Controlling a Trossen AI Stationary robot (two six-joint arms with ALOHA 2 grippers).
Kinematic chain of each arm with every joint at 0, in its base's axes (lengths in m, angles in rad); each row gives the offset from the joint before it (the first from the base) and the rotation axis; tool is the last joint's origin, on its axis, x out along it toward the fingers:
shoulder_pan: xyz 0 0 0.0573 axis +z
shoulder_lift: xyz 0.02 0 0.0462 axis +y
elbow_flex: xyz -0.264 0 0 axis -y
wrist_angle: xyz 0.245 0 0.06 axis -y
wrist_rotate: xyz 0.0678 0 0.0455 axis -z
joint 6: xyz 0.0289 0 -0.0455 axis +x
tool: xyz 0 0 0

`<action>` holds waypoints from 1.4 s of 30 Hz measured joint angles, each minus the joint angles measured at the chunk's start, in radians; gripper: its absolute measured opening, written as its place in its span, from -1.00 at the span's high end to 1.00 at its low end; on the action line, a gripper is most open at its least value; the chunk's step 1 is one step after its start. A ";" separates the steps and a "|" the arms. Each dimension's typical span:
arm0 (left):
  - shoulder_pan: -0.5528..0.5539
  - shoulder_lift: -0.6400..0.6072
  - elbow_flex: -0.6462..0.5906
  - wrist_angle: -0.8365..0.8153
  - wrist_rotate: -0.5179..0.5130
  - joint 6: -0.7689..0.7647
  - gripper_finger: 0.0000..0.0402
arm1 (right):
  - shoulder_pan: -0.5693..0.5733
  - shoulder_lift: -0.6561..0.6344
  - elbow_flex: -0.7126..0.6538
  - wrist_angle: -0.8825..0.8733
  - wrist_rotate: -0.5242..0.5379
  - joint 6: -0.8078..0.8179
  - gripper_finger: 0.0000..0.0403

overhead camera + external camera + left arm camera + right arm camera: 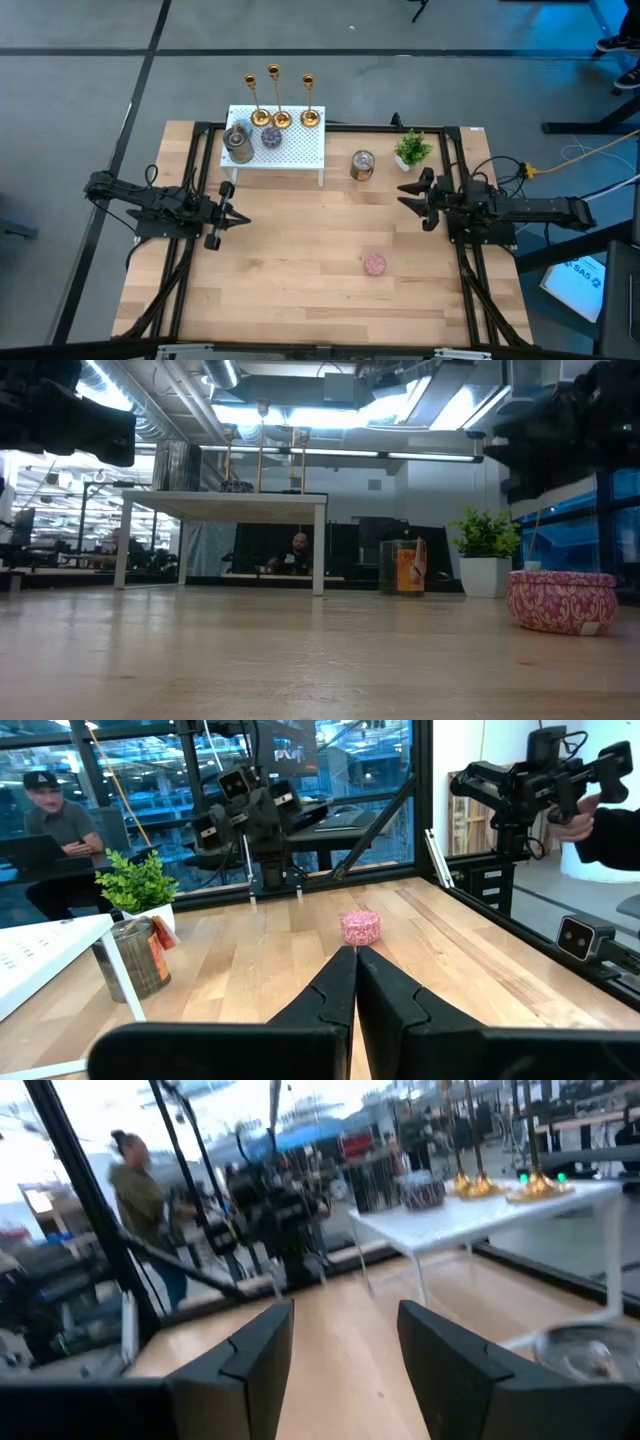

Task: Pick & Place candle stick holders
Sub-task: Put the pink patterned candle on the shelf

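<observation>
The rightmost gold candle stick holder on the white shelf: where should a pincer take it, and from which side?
Likely the thin stem of the rightmost candle stick holder, above its flared base. It stands upright at the back of the white shelf, third in a tight row, so come from its free right side. The right pincer, open, is nearer than the shut left pincer.

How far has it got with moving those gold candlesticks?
Nothing looks moved yet. All three gold candlesticks stand in a row at the back edge of the white shelf. Neither arm holds anything: the left gripper is shut, the right gripper open, both over the table. All the picking and placing remains.
</observation>
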 joint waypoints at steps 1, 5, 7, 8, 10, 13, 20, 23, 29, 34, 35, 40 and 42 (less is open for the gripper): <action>0.000 0.000 0.000 0.000 0.000 0.000 0.96 | 0.000 0.000 0.000 0.018 -0.001 0.011 0.08; 0.000 0.000 0.000 0.000 0.000 0.000 0.97 | 0.000 0.014 0.012 0.046 -0.019 0.020 0.08; 0.000 0.000 0.000 0.000 0.000 0.000 0.97 | 0.000 0.044 0.045 0.042 -0.027 -0.005 0.08; 0.000 0.000 0.000 0.000 0.000 0.000 0.97 | 0.000 0.068 0.066 0.038 -0.029 -0.017 0.08; 0.000 0.000 0.000 0.000 0.000 0.000 0.96 | 0.000 0.128 0.118 0.005 -0.031 -0.045 0.08; 0.000 0.000 0.000 0.000 0.000 0.000 0.96 | 0.000 0.239 0.212 -0.050 -0.066 -0.063 0.05; 0.000 0.000 0.000 0.000 0.000 0.000 0.98 | 0.000 0.519 0.425 -0.214 -0.118 -0.074 -0.21; 0.000 0.000 0.000 0.000 0.000 0.000 0.97 | 0.000 0.625 0.498 -0.270 -0.132 -0.074 -0.35; 0.000 0.000 0.000 0.000 0.000 0.000 0.97 | 0.009 0.821 0.598 -0.336 -0.277 -0.089 -0.49; 0.000 0.000 0.000 0.000 0.000 0.000 0.97 | 0.045 0.942 0.655 -0.373 -0.300 -0.104 -0.50; 0.000 0.000 0.000 0.000 0.000 0.000 0.96 | 0.054 0.962 0.663 -0.391 -0.300 -0.104 -0.50; 0.000 0.000 0.000 0.000 0.000 0.000 0.97 | 0.113 1.051 0.722 -0.513 -0.299 -0.063 -0.50; 0.000 0.000 0.000 0.000 0.000 0.000 0.98 | 0.142 1.074 0.745 -0.562 -0.299 -0.050 -0.50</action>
